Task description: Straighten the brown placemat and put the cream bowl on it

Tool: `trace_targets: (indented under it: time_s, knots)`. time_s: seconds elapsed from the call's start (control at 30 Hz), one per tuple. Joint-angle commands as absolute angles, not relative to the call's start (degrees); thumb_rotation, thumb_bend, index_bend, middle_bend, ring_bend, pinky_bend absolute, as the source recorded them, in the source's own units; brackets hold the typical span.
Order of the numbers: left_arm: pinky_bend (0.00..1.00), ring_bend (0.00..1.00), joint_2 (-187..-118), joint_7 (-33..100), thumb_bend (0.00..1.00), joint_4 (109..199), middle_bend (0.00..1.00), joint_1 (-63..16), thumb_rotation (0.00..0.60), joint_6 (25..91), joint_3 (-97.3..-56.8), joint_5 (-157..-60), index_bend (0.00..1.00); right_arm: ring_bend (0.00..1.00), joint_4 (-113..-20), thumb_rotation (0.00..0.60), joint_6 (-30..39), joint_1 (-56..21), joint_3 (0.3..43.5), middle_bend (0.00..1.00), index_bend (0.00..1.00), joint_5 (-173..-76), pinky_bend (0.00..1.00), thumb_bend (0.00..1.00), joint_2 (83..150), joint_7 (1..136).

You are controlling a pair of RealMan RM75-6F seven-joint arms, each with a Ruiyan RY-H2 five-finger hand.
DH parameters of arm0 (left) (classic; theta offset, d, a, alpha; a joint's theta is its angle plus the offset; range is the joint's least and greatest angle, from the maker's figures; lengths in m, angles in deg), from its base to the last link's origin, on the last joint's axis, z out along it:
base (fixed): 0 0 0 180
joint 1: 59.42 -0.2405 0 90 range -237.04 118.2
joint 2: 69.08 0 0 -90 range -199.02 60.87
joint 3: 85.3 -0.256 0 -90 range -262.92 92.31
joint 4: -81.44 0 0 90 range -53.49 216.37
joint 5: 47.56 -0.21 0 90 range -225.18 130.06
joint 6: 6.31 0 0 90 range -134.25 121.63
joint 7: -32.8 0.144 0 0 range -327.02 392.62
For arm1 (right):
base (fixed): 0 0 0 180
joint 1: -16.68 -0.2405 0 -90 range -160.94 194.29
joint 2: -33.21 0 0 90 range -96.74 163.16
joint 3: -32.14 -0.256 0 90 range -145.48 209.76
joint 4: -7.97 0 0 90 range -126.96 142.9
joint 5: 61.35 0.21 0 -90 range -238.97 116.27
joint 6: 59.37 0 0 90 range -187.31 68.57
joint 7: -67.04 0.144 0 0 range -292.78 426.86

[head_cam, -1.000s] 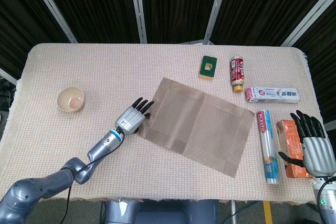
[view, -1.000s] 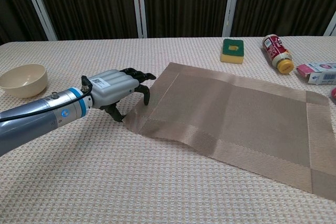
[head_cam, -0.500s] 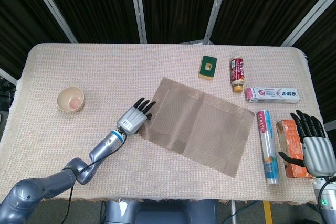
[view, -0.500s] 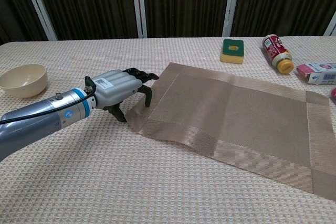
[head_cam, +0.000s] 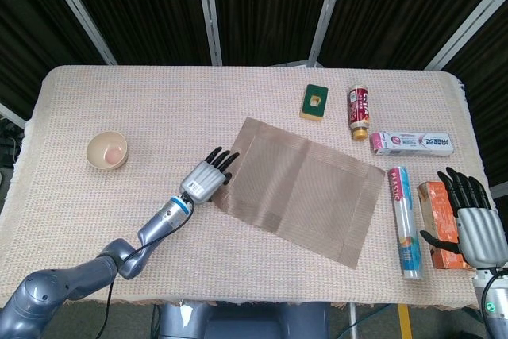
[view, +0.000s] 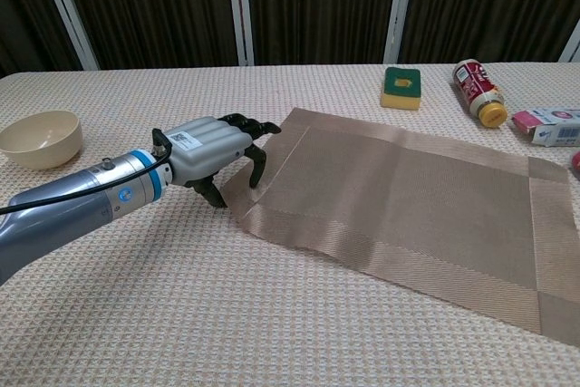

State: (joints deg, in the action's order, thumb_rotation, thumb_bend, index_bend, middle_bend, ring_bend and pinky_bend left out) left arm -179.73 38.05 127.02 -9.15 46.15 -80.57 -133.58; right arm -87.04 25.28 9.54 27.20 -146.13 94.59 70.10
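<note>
The brown placemat (head_cam: 305, 188) (view: 408, 197) lies askew in the middle of the table, its left end nearer the far edge than its right. My left hand (head_cam: 206, 180) (view: 213, 156) is at the mat's left border, fingers over the edge and thumb below, closing on it, the near-left corner not yet pinched. The cream bowl (head_cam: 106, 150) (view: 39, 139) stands upright on the cloth far to the left, apart from the hand. My right hand (head_cam: 472, 224) hovers at the table's right front with fingers spread and nothing in it.
A green sponge (head_cam: 315, 102) (view: 402, 87), a red bottle (head_cam: 359, 110) (view: 478, 83) and a white box (head_cam: 413, 143) (view: 548, 126) lie beyond the mat at the right. A plastic-wrap roll (head_cam: 404, 221) and an orange box (head_cam: 438, 220) lie between the mat and my right hand.
My left hand has moved a little to the right, pushing the mat's left edge and near-left corner with it. The bowl and my right hand have not moved.
</note>
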Motion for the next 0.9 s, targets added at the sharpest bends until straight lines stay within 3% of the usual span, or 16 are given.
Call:
trace_targets:
  time_s: [0.03,0.23,0.53,0.9]
  knots:
    - [0.0,0.0,-179.7,38.2,0.47,127.0,0.0,-9.3,0.6,46.2,-80.6,-133.4,0.51,0.0,-87.0,0.6,25.3,9.6,27.2,0.0,0.0,-146.2,0.0,0.0,94.5,70.2]
    - [0.0,0.0,-179.0,38.7,0.52,127.6,0.0,-10.2,0.6,46.8,-80.9,-133.1,0.57,0.0,-87.2,0.6,25.6,9.7,27.2,0.0,0.0,-146.7,0.0,0.0,94.4,70.3]
    - [0.0,0.0,-174.3,38.8,0.53,134.1,0.0,-12.8,0.6,48.9,-81.7,-132.8,0.6,0.0,-87.5,0.6,25.9,9.9,27.2,0.0,0.0,-147.3,0.0,0.0,94.3,70.2]
    - [0.0,0.0,-160.9,47.1,0.52,157.8,0.0,-18.2,0.6,49.7,-85.9,-130.9,0.62,0.0,-88.2,0.6,26.4,10.1,27.5,0.0,0.0,-148.4,0.0,0.0,94.2,69.4]
